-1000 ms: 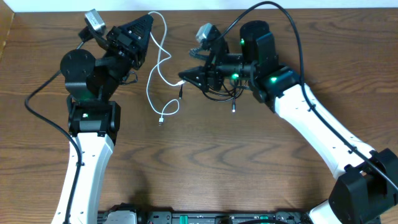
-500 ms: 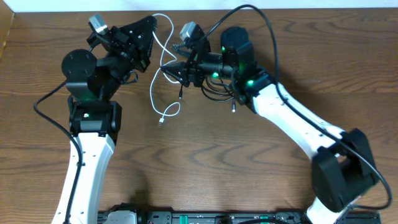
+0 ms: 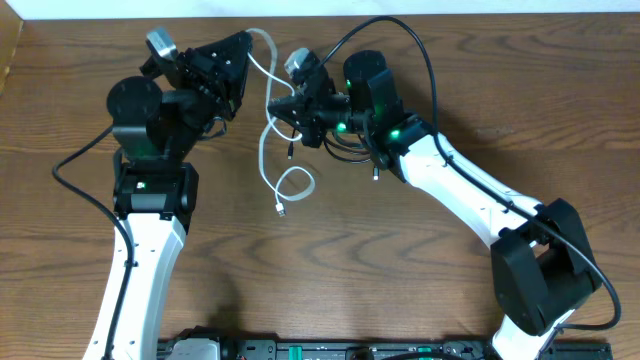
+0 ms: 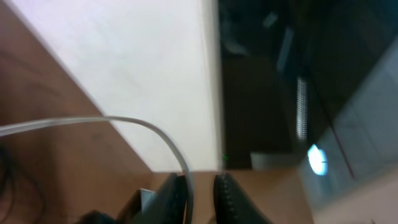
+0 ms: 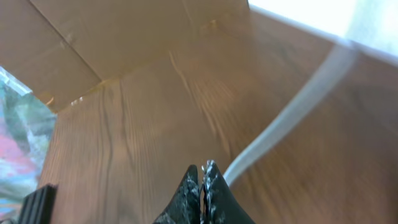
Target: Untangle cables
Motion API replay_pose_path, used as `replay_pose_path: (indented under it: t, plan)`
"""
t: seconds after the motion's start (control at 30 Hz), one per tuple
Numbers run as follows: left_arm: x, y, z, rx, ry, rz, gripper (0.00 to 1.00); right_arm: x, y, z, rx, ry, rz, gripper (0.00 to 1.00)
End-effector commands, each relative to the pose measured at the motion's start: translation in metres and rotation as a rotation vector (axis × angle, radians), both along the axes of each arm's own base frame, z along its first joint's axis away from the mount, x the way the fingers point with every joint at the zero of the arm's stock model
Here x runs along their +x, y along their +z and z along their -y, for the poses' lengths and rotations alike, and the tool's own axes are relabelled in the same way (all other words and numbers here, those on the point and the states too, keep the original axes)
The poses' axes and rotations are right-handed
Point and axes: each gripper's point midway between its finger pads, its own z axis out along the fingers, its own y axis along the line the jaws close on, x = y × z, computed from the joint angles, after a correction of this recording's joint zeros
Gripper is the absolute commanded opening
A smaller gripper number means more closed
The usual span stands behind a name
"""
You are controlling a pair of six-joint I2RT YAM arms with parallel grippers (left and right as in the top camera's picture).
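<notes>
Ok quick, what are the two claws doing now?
Left claw: white cable runs through it, grip unclear.
Right claw: closed; white cable beside it.

Overhead, the right arm [image 3: 450,185] hides part of the black cable [image 3: 352,157] from me. My right wrist view shows the white cable [image 5: 292,111] blurred, cut off top right.

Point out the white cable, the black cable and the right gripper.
white cable [image 3: 263,152], overhead view, the straight run above its loop.
black cable [image 3: 375,172], overhead view, its free end.
right gripper [image 5: 201,171], right wrist view, between its shut fingertips.
</notes>
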Motion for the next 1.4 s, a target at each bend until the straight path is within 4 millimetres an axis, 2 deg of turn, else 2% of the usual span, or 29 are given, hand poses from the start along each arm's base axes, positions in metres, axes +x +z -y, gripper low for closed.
replay_pose_path:
  t: [0.0, 0.13, 0.2, 0.27, 0.3, 0.43, 0.63, 0.77, 0.83, 0.93, 1.03, 1.1, 1.17, 1.27, 1.37]
  plan:
    - [0.004, -0.008, -0.017, 0.158, 0.099, 0.012, 0.36, 0.008, -0.005, 0.018, -0.03, -0.038, -0.043, 0.01]
    - [0.004, -0.036, -0.028, 0.25, 0.149, -0.076, 0.68, 0.014, 0.002, 0.037, -0.048, -0.076, -0.075, 0.01]
    - [0.002, -0.045, -0.03, 0.308, 0.149, -0.092, 0.79, 0.018, 0.011, 0.048, -0.057, -0.098, -0.091, 0.01]
    - [0.001, -0.052, -0.031, 0.351, 0.142, -0.103, 0.85, 0.022, 0.025, 0.06, -0.059, -0.122, -0.097, 0.01]
    - [-0.001, -0.058, -0.032, 0.393, 0.132, -0.113, 0.88, 0.027, 0.045, 0.073, -0.054, -0.149, -0.092, 0.01]
    - [-0.006, -0.072, -0.033, 0.414, 0.122, -0.168, 0.89, 0.04, 0.095, 0.103, -0.013, -0.223, -0.07, 0.01]
    - [-0.016, -0.095, -0.033, 0.424, 0.1, -0.271, 0.9, 0.058, 0.189, 0.158, 0.103, -0.354, 0.05, 0.01]
    - [-0.025, -0.109, -0.033, 0.466, 0.072, -0.321, 0.89, 0.073, 0.232, 0.208, 0.148, -0.485, 0.122, 0.01]
    - [-0.028, -0.114, -0.029, 0.515, 0.039, -0.316, 0.89, 0.083, 0.244, 0.239, 0.158, -0.566, 0.144, 0.01]
    - [-0.032, -0.115, -0.016, 0.598, -0.027, -0.269, 0.89, 0.099, 0.248, 0.292, 0.16, -0.714, 0.151, 0.01]
    - [-0.035, -0.115, 0.0, 0.649, -0.084, -0.23, 0.9, 0.113, 0.239, 0.347, 0.135, -0.863, 0.14, 0.01]
    - [-0.039, -0.115, 0.015, 0.662, -0.125, -0.212, 0.9, 0.122, 0.226, 0.389, 0.098, -0.968, 0.131, 0.01]
    - [-0.042, -0.115, 0.025, 0.683, -0.158, -0.192, 0.9, 0.129, 0.218, 0.416, 0.07, -1.038, 0.134, 0.01]
    - [-0.048, -0.115, 0.042, 0.722, -0.215, -0.153, 0.9, 0.142, 0.197, 0.466, -0.015, -1.18, 0.148, 0.01]
    - [-0.053, -0.115, 0.056, 0.761, -0.264, -0.114, 0.9, 0.154, 0.175, 0.507, -0.121, -1.306, 0.167, 0.01]
